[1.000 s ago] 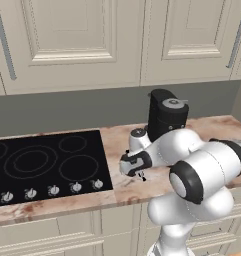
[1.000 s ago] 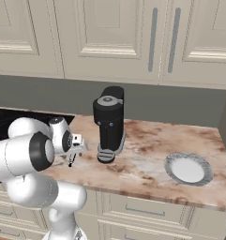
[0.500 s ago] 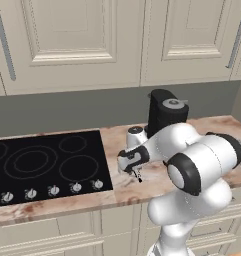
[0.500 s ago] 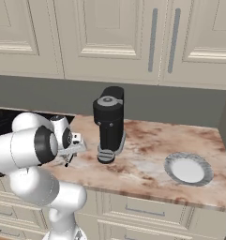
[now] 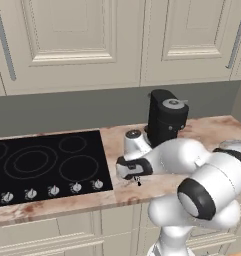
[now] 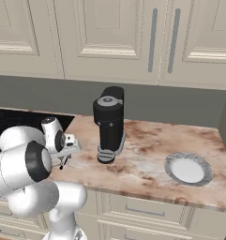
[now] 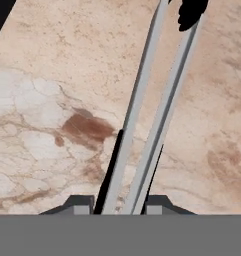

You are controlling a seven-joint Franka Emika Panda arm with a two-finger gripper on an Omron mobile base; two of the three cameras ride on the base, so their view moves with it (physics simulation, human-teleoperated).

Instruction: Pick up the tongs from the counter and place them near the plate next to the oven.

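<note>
The tongs (image 7: 165, 112) are two thin silver arms ending in a dark tip, running up the hand view from between my fingertips. My gripper (image 7: 119, 202) is shut on the tongs near one end. From the base views the gripper (image 5: 136, 177) (image 6: 65, 157) hovers low over the pinkish marbled counter (image 5: 212, 130) (image 6: 147, 140), just right of the cooktop. The tongs (image 5: 138, 182) (image 6: 63, 163) hang as a short dark sliver beneath it. The plate (image 6: 188, 169) lies far along the counter to the right, apart from the gripper.
A black coffee machine (image 5: 164, 117) (image 6: 109, 124) stands on the counter between my gripper and the plate. The black glass cooktop (image 5: 42, 162) (image 6: 11, 119) with knobs lies to the left. Cream wall cabinets hang above.
My hand has stayed almost in place with the tongs in it, sinking slightly toward the counter, while the arm's elbow has swung lower.
</note>
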